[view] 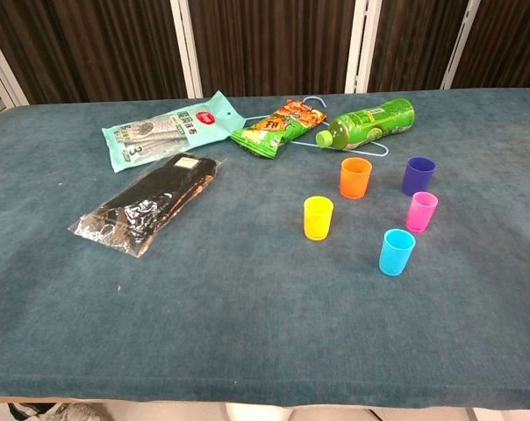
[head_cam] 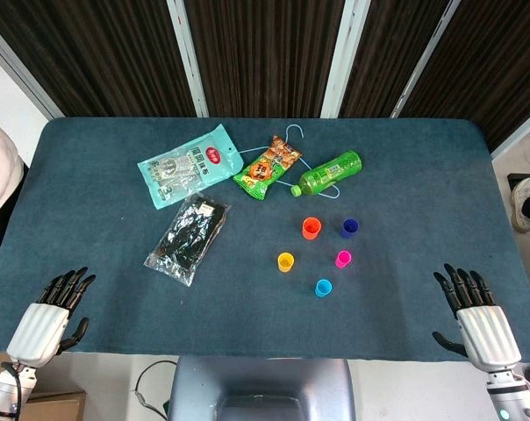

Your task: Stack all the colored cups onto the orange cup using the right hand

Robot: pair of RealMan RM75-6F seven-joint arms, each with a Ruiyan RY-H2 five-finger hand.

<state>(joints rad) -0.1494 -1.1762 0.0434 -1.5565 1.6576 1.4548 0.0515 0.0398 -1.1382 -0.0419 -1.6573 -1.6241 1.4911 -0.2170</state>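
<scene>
Several small cups stand upright and apart on the blue table. The orange cup (head_cam: 311,228) (view: 355,177) is at the back, with the purple cup (head_cam: 350,228) (view: 418,175) to its right. In front of them are the yellow cup (head_cam: 285,261) (view: 318,217), the pink cup (head_cam: 343,259) (view: 421,211) and the blue cup (head_cam: 323,288) (view: 397,252). My right hand (head_cam: 476,316) hovers open at the table's near right edge, well away from the cups. My left hand (head_cam: 53,316) hovers open at the near left edge. Neither hand shows in the chest view.
Behind the cups lie a green bottle (head_cam: 328,174) (view: 368,122) on its side, a wire hanger (head_cam: 293,132), a snack packet (head_cam: 267,167) (view: 277,128) and a teal packet (head_cam: 189,164) (view: 164,131). A black packet (head_cam: 189,237) (view: 148,203) lies to the left.
</scene>
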